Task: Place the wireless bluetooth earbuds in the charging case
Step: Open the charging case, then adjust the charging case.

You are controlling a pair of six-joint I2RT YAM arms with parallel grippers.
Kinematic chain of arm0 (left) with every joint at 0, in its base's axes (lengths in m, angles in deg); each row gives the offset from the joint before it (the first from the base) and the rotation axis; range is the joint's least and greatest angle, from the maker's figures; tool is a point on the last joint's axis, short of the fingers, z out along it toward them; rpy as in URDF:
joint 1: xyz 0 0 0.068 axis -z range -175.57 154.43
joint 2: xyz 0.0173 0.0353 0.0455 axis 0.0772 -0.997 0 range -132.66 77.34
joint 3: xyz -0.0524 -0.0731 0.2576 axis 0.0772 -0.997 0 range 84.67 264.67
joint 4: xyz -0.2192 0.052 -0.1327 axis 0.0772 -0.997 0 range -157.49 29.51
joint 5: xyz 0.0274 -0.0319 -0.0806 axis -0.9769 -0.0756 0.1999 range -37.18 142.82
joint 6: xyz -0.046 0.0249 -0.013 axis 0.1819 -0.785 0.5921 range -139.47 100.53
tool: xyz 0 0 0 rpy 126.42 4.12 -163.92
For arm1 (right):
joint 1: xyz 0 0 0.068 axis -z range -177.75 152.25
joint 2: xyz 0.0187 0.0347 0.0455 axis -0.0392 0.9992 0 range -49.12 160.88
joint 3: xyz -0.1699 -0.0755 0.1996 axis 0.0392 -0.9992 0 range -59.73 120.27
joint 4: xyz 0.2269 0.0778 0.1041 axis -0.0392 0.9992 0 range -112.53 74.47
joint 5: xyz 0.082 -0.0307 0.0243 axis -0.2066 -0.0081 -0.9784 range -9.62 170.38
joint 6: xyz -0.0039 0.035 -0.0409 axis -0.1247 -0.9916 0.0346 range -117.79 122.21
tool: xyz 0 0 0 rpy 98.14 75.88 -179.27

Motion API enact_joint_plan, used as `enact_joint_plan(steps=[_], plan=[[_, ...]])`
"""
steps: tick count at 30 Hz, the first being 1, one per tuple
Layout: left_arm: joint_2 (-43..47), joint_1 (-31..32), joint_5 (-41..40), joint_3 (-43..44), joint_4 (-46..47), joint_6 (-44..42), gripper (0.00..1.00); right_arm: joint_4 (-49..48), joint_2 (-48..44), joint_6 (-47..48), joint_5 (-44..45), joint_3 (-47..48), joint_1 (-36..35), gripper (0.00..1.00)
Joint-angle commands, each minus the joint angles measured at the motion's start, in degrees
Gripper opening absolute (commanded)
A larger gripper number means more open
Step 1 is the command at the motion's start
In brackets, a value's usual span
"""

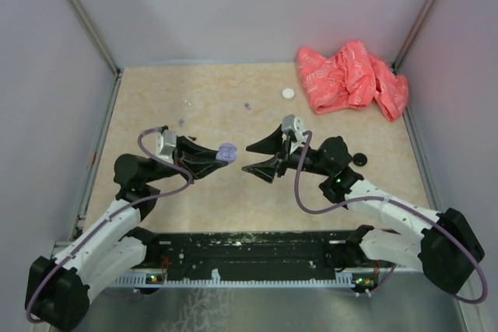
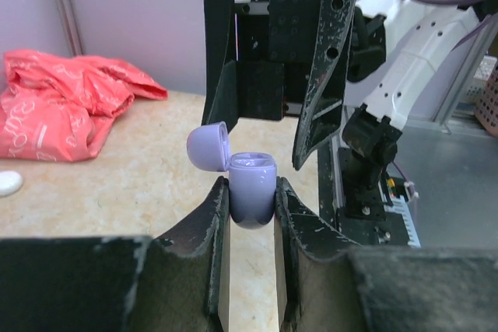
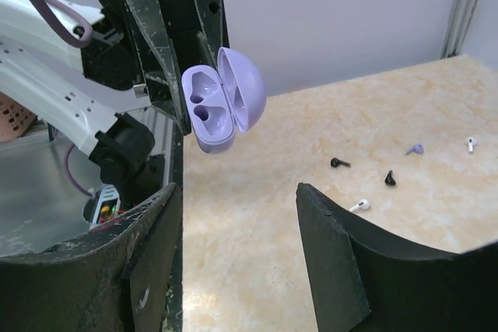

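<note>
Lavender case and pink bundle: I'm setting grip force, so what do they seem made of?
The lavender case looks like hard moulded plastic, smooth with a satin sheen: soft highlights on the open lid and cleanly shaped wells inside. The pink bundle looks like thin soft sheet, fabric or plastic film: crumpled folds with white print; which I cannot tell.
</note>
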Motion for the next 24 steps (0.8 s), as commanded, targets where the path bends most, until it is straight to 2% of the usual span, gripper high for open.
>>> enact_joint_plan(steps=[1, 8, 12, 14, 24], plan=[[-1.8, 0.6, -1.8, -0.8, 12.7, 5.8, 0.0, -15.6, 1.8, -2.8, -1.0, -0.4, 0.0, 0.61], [-7.1, 2.3, -4.4, -1.6, 26.2, 12.2, 0.0, -19.9, 4.7, -4.0, -1.9, 1.2, -1.1, 0.59], [-9.8, 3.4, -5.1, -1.2, 30.5, 13.8, 0.0, -22.6, 5.4, -5.5, -3.0, 1.9, -1.3, 0.55], [-10.5, 3.9, -5.3, -1.1, 31.0, 13.9, 0.0, -22.5, 5.9, -6.2, -4.1, 2.6, -1.3, 0.51], [-11.2, 5.9, -5.8, -0.6, 30.0, 12.4, 0.0, -29.4, 8.2, -10.4, -6.1, 3.5, -1.7, 0.45]])
